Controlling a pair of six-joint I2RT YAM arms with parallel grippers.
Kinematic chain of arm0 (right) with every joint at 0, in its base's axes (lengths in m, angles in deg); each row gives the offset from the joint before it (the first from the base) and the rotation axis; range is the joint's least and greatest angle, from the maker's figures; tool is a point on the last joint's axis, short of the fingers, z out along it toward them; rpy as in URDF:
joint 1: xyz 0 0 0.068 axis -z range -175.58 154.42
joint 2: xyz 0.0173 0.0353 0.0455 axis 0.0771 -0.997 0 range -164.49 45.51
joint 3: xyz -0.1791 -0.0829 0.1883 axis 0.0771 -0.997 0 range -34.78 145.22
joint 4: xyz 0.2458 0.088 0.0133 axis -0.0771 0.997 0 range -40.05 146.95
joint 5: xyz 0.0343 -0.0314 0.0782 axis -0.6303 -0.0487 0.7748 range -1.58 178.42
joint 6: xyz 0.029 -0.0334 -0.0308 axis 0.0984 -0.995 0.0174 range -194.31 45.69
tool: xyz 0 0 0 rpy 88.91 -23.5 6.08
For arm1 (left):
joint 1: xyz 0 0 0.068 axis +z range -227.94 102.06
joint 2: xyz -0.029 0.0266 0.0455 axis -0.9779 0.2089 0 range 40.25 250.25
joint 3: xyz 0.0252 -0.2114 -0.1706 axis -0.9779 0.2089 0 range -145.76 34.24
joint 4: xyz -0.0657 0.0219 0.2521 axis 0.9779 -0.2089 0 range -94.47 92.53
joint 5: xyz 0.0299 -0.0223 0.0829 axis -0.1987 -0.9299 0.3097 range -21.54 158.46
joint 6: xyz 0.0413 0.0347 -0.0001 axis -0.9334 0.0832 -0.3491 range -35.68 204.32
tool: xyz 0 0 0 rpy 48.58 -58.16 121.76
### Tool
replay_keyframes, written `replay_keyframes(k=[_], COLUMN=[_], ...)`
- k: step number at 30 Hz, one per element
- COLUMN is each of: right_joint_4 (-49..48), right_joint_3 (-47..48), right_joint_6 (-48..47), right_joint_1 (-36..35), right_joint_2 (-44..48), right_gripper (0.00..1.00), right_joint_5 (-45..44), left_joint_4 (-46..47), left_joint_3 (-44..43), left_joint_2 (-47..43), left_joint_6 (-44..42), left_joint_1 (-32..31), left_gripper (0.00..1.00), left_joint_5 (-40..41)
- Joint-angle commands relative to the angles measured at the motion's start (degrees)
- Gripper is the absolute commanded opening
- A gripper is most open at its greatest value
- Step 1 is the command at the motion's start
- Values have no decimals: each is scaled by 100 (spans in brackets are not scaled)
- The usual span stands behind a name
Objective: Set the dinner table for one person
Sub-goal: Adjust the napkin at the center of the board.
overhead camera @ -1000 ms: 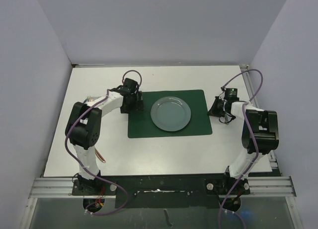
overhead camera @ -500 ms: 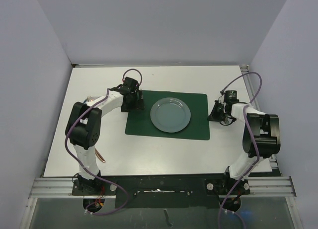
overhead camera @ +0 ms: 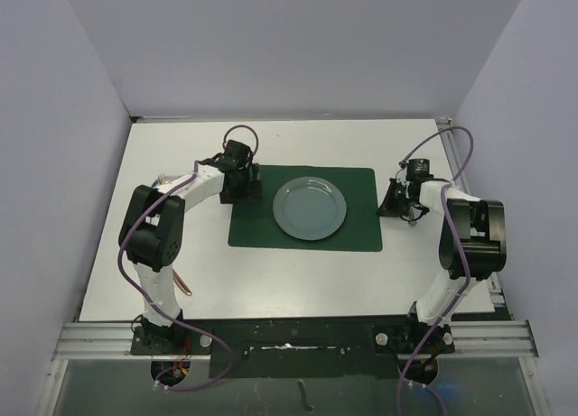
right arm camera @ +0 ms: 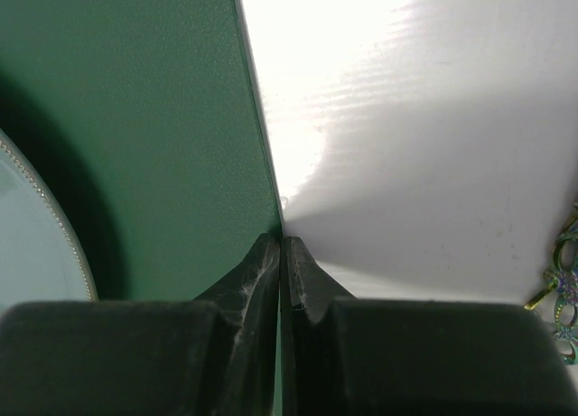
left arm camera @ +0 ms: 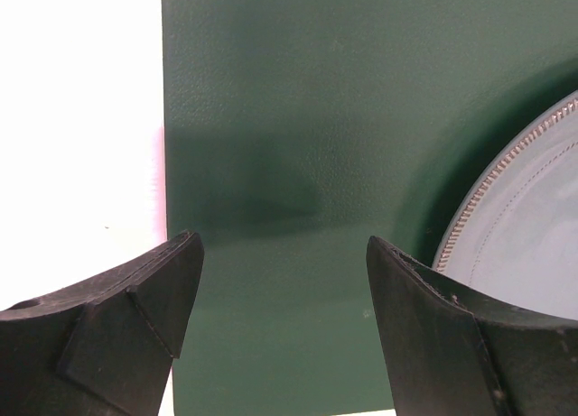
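- The dinner table [overhead camera: 298,276] is the large white top that fills the floor of the overhead view, with metal rails along its 6 o'clock and 3 o'clock edges.
- A dark green placemat [overhead camera: 262,231] lies flat near the table's middle, long sides running 9 to 3 o'clock.
- A grey-blue plate [overhead camera: 310,208] with a beaded rim sits on the middle of the placemat.
- The left gripper [left arm camera: 282,243] hangs over the placemat's 10 o'clock corner, jaws spread wide with nothing between them, the plate's rim at its 3 o'clock.
- The right gripper [right arm camera: 282,240] is at the placemat's 3 o'clock edge, jaws pressed fully together where that edge meets them; whether they pinch the mat I cannot tell.
- A shiny multi-coloured metal piece [right arm camera: 564,299] lies on the table at 4 o'clock of the right gripper, mostly out of frame.
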Motion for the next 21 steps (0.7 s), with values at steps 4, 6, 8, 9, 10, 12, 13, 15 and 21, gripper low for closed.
replay_keyframes(k=[4, 6, 8, 9, 10, 12, 13, 15, 21], right_joint_4=[76, 78, 76, 78, 78, 85, 94, 111, 204], right_joint_3=[313, 326, 306, 290, 272, 229, 215, 168, 166], right_joint_6=[-139, -138, -138, -138, -138, -151, -163, -169, -130], right_joint_1=[-23, -20, -36, -29, -36, -30, -32, -30, -50], right_joint_2=[-392, -392, -376, -354, -338, -286, -255, -171, 353], right_gripper=[0, 0, 0, 0, 0, 0, 0, 16, 47], right_joint_5=[-134, -96, -87, -84, -93, -93, -92, -94, -134], left_joint_4=[119, 101, 88, 81, 79, 77, 79, 79, 74], left_joint_3=[-129, -137, -162, -172, -186, -215, -222, -232, -227], left_joint_2=[-27, -26, -9, 3, 12, 25, 34, 43, -18], left_joint_6=[-102, -124, -128, -130, -131, -131, -131, -131, -94], left_joint_1=[-20, -18, -13, -17, -18, -17, -18, -18, -18], left_gripper=[73, 73, 73, 73, 73, 73, 73, 73, 73], left_joint_5=[-23, -9, -2, -2, -8, -1, -5, -5, -8])
